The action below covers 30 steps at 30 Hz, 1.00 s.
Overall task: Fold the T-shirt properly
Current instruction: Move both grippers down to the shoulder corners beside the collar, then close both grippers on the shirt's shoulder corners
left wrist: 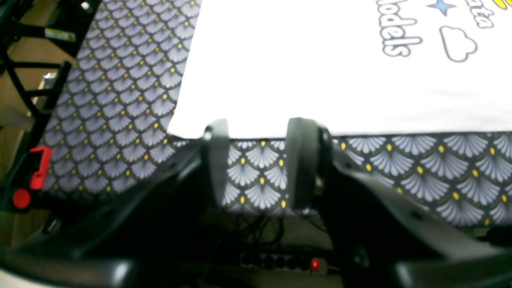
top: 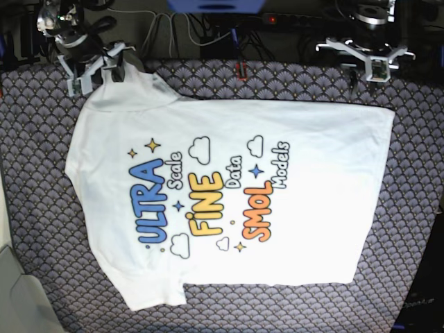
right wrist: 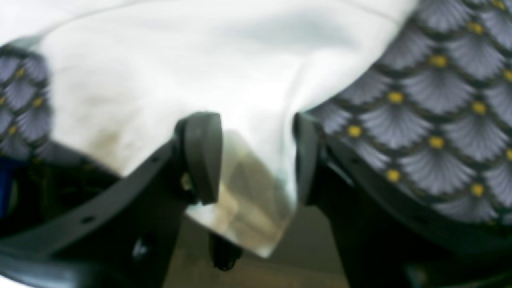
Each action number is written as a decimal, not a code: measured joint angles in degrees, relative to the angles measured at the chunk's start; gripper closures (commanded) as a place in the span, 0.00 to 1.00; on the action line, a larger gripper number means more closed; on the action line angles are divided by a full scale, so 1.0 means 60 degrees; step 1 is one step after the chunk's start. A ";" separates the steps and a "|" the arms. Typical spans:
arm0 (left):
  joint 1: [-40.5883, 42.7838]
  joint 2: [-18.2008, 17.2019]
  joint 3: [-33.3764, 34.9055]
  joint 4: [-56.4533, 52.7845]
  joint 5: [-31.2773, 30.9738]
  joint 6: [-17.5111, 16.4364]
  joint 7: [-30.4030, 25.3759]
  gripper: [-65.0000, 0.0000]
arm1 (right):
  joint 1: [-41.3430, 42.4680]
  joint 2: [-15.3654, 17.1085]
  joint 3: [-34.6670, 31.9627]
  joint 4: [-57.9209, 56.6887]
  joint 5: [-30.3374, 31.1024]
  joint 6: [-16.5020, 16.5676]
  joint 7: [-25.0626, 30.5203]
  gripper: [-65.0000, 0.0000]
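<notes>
The T-shirt point(top: 229, 201) is spread flat, print up, across the patterned desk point(top: 409, 208). At upper left, a sleeve fold is seen between the parted right end effector point(right wrist: 256, 156). The left end effector point(left wrist: 260, 160) is held open high beyond the shirt's far edge.

It looks like a robot lab: a table with patterned cloth point(top: 416, 208), many cables point(top: 201, 31) and a power strip point(left wrist: 288, 263) behind it.

A fan-scale patterned cloth point(top: 416, 180), dark grey with yellow dots, covers the counter. Beyond the cloth's far edge lies a black power strip point(top: 277, 19) with a red light, beside tangled cables point(top: 201, 31).
</notes>
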 measured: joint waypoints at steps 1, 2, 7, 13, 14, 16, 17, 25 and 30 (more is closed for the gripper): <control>0.0004 -0.0004 0.0000 -0.0044 0.0000 0.0004 0.0007 0.63 | 0.0000 -0.0076 0.0004 0.0000 0.0000 0.0000 0.0015 0.67; 0.0000 -0.0004 0.0000 -0.0069 0.0000 0.0004 0.0011 0.63 | 0.0000 -0.0091 0.0000 0.0000 0.0007 0.0004 0.0025 0.72; -0.0135 -0.0007 0.0000 -0.0204 0.0000 0.0000 0.0004 0.63 | 0.0007 -0.0091 0.0004 -0.0011 0.0004 0.0040 -0.0058 1.00; -0.0834 -0.0004 0.0000 -0.0849 -0.0004 -0.0025 -0.0018 0.63 | 0.0025 -0.0084 0.0004 -0.0018 0.0007 0.0066 -0.0084 1.00; -0.0951 -0.0004 -0.0015 -0.1009 -0.0007 -0.0033 -0.0036 0.63 | 0.0029 -0.0084 0.0004 -0.0018 0.0004 0.0066 -0.0084 1.00; -0.1166 0.0025 -0.0277 -0.1337 -0.0004 -0.0087 0.0004 0.63 | 0.0047 -0.0087 0.0004 -0.0018 0.0004 0.0066 -0.0109 1.00; -0.1300 0.0018 -0.0426 -0.1501 -0.0004 -0.0025 0.0011 0.63 | 0.0047 -0.0084 0.0004 -0.0018 0.0004 0.0066 -0.0113 1.00; -0.2390 0.0047 -0.1311 -0.2044 -0.0011 0.0000 -0.0029 0.50 | 0.0058 -0.0076 0.0018 -0.0237 0.0076 0.0087 0.0113 1.00; -0.3242 -0.0178 -0.1555 -0.3111 0.0004 -0.0069 -0.0025 0.50 | 0.0357 0.0127 0.0058 -0.0969 0.0477 0.0321 0.0674 1.00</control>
